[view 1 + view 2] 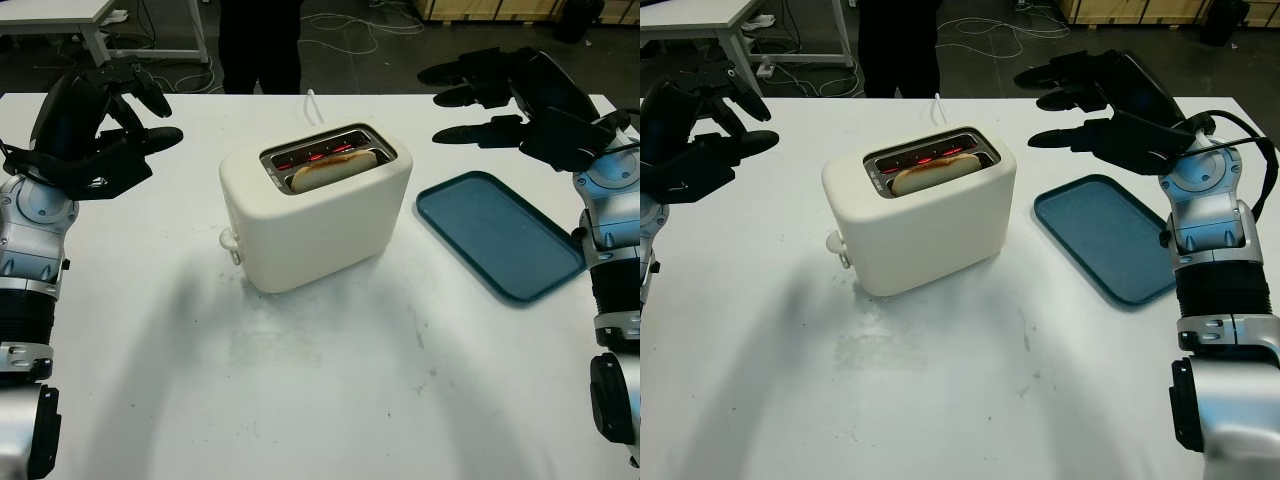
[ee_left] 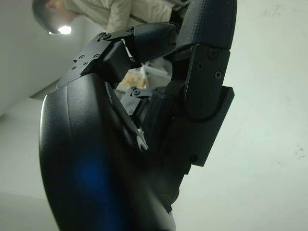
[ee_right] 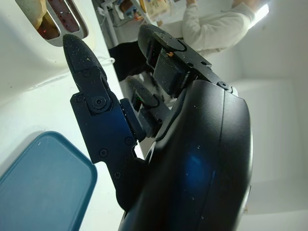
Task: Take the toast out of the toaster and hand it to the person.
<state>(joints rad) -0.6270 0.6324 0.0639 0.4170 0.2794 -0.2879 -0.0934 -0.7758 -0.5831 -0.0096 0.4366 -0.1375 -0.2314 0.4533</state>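
A cream toaster (image 1: pixel 310 215) stands in the middle of the white table (image 1: pixel 330 390), its slots glowing red. A browned slice of toast (image 1: pixel 333 169) sticks up from the nearer slot. My right hand (image 1: pixel 480 98) hovers open above the table to the right of the toaster, over the far end of a blue tray (image 1: pixel 498 233). My left hand (image 1: pixel 125 125) is raised nearly closed at the far left, well clear of the toaster. A person in dark trousers (image 1: pixel 260 45) stands beyond the table's far edge.
The blue tray lies flat to the right of the toaster. A white cord (image 1: pixel 308 105) runs from the toaster to the far edge. Desk legs and floor cables (image 1: pixel 170 50) lie beyond the table.
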